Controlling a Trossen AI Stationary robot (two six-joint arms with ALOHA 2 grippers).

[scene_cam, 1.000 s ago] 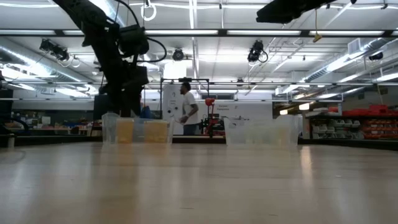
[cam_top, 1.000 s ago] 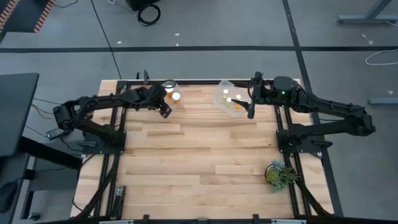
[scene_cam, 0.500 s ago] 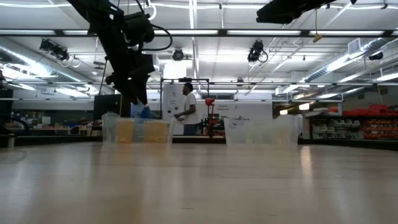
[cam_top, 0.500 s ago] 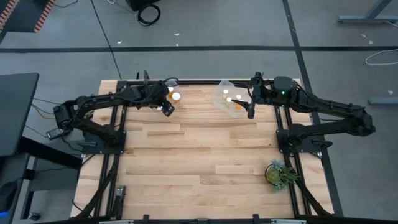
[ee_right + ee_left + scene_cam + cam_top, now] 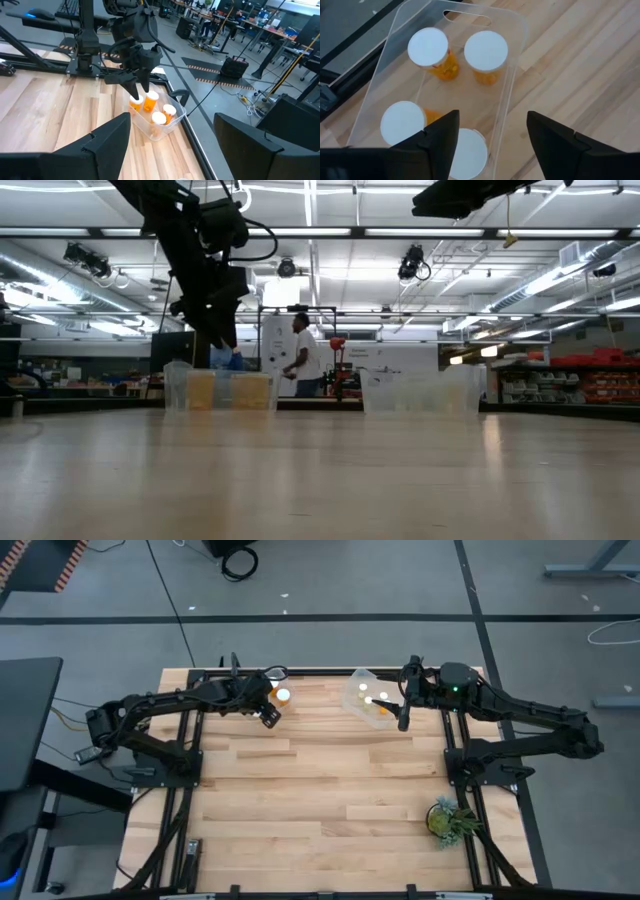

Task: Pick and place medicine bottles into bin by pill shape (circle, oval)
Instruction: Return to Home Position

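In the high view, the left gripper (image 5: pixel 266 716) is held above the table just beside the left bin (image 5: pixel 276 680); the right gripper (image 5: pixel 403 721) is beside the right bin (image 5: pixel 358 675), where white-capped medicine bottles (image 5: pixel 368 699) are seen. In the low view, orange is shown inside the left bin. In the left wrist view, 4 bottles stand upright there, below 2 wide-spread, empty fingers. In the right wrist view, the right fingers are likewise parted, with nothing held.
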